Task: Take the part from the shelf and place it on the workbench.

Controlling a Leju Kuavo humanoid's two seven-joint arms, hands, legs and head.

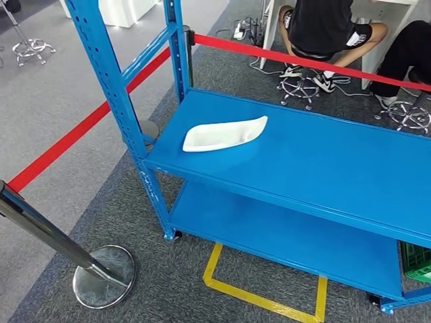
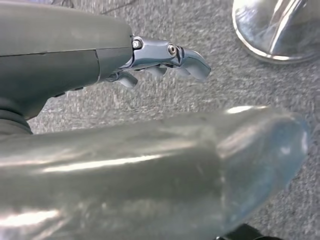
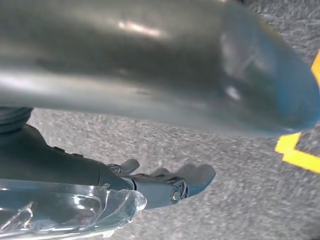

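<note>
Head view: the white part [image 1: 224, 134] is seen lying on the blue shelf [image 1: 325, 161] near its left post; the left hand [image 2: 166, 57] and right hand [image 3: 170, 182] are shown in the wrist views over grey carpet, fingers spread, nothing held; seated people are glimpsed behind a red barrier tape [image 1: 305, 62].

The part [image 1: 223, 134] is a white, shallow, boat-shaped tray (one end pointed, the other blunt) lying flat and hollow side up on the upper blue shelf [image 1: 325, 168], near its left front corner.
</note>
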